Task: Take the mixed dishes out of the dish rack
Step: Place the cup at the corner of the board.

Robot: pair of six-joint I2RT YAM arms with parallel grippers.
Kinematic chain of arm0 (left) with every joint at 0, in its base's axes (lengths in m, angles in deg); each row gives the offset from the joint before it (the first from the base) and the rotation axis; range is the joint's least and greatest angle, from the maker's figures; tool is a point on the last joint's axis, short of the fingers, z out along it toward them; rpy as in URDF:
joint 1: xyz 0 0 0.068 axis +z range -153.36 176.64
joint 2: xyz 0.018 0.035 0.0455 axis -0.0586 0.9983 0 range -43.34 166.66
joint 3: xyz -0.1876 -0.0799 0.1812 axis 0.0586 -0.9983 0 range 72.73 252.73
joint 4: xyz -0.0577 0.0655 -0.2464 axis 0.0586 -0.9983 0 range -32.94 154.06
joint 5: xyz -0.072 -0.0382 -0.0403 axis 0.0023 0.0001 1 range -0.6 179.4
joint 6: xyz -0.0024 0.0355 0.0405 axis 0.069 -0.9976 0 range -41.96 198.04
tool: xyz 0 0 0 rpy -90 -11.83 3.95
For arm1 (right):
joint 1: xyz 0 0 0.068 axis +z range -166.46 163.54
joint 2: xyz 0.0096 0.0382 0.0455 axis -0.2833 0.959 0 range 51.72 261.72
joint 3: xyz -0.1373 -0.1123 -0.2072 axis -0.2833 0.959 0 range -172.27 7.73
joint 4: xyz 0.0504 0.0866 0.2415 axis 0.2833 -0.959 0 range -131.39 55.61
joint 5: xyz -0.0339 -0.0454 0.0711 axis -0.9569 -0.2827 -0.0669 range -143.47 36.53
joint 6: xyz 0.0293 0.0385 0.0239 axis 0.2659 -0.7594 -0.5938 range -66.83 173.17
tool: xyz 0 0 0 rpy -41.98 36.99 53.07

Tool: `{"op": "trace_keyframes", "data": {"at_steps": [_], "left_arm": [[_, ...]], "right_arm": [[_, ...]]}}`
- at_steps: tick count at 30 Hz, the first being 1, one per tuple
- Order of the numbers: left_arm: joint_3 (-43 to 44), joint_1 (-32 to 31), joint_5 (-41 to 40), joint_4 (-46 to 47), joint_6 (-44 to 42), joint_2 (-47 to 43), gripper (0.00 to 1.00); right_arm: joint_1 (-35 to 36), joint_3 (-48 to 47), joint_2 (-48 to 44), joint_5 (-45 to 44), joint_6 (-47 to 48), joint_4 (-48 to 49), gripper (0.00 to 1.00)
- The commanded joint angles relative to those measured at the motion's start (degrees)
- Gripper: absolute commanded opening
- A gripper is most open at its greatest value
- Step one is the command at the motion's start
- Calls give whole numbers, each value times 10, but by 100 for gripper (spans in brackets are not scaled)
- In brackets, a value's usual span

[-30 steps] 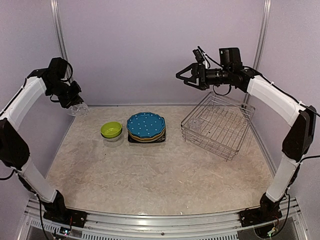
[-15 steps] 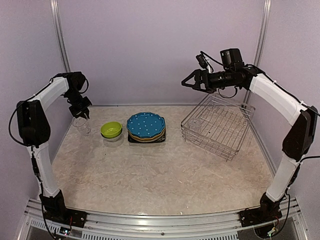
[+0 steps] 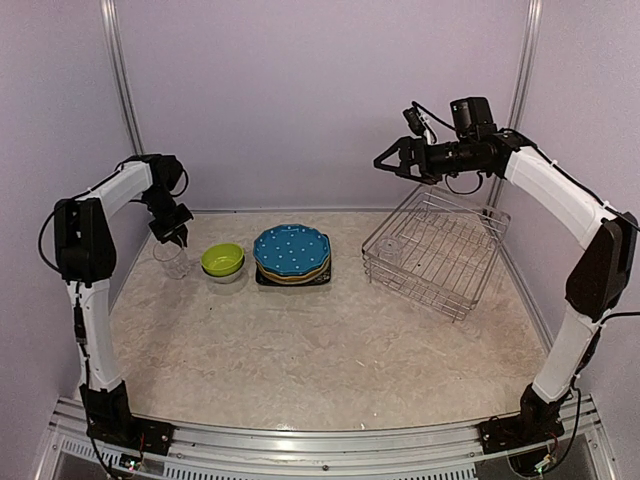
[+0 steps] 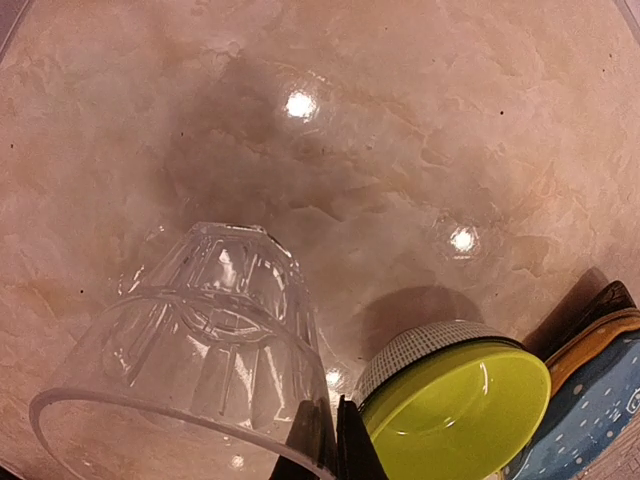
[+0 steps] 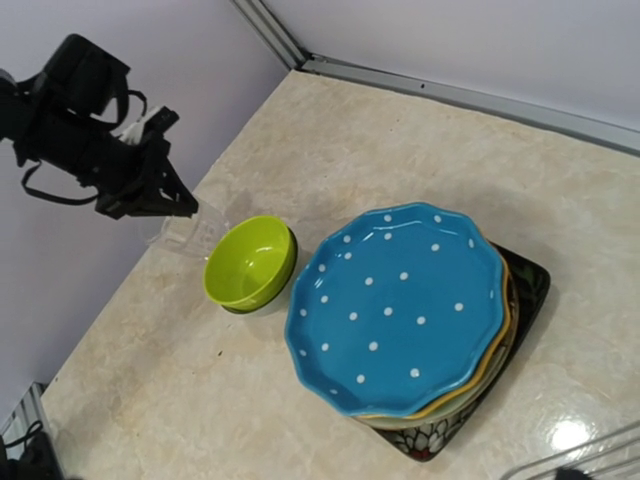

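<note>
My left pincer (image 3: 172, 233) is nearly closed on the rim of the glass (image 4: 210, 330). One finger sits inside the wall and one outside, with only the thickness of the wall between them. The glass hangs tilted over the table (image 3: 300, 350), just left of the bowl (image 3: 223, 260) and close to it without touching, as far as I can tell. I judge this piece is as good as unloaded, and what it needs now is a gentle set-down and release.

The glass is light, hard and slick, with facets down its sides, and it is brittle. A rim pinch holds it by a thin edge, so a twist or a quick pull could tip it against the bowl or chip the lip. I should open the fingers straight apart and lift straight up.

The plates (image 3: 291, 252) lie stacked just right of the bowl, the blue dotted one on top. The rack (image 3: 435, 250) sits well to the right of the bowl, beyond the plates. My right pincer (image 3: 385, 160) hangs high above the rack's far edge, spread wide and holding nothing. What looks like a second glass (image 3: 392, 247) stands in the rack's corner nearest the bowl, though it is faint from the top view. I'd take it by the rim wall too, or across the body if the fingers span it, and squeeze lightly.
</note>
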Motion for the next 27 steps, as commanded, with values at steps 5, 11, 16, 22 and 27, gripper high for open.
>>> {"op": "trace_keyframes", "data": {"at_steps": [5,11,16,22,27], "left_arm": [[41,-21,-16,10,8,43,0],[57,-24,-15,2,16,66,3],[59,-25,-21,-3,17,68,14],[70,-25,-25,-10,18,47,43],[107,-29,-43,-20,7,21,60]], "right_arm": [[-18,-17,14,23,13,-19,99],[-26,-19,18,28,18,-24,99],[-31,-17,19,33,23,-28,99],[-34,-15,19,37,32,-31,99],[-37,0,13,29,37,-31,99]]}}
